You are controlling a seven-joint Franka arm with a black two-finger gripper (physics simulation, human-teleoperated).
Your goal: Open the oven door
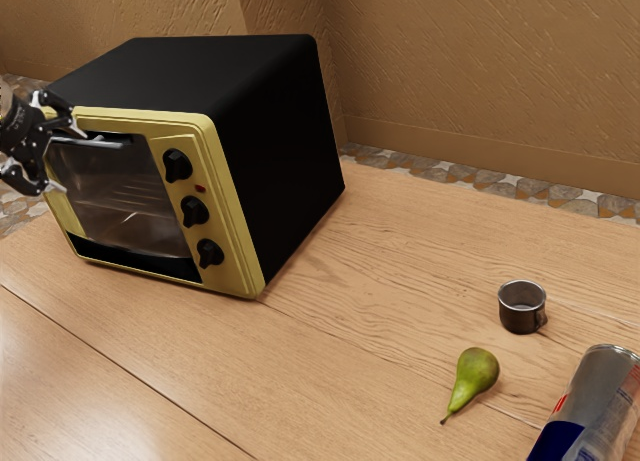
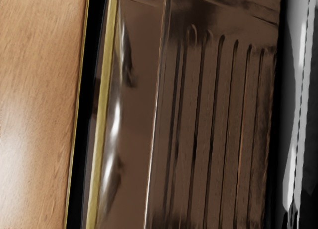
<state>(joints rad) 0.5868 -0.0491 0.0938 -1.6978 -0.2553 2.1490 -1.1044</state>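
At the exterior view's left edge my gripper (image 1: 70, 162) is open, its two fingers spread wide in front of the oven door. The black oven with a yellow front has a glass door (image 1: 130, 206) that stands closed. A silver handle (image 1: 104, 142) runs along the door's top, close to the upper finger; whether it touches is hard to tell. In the wrist view the door's glass (image 2: 134, 119) shows rack bars (image 2: 211, 124) behind it, and the bright handle (image 2: 296, 110) runs beside the glass.
Three black knobs (image 1: 194, 211) line the oven's front beside the door. Farther along the wooden table (image 1: 370, 281) are a small metal cup (image 1: 521, 316), a green pear (image 1: 474, 373) and a lying can (image 1: 598, 401). A textured wall (image 1: 480, 71) rises behind.
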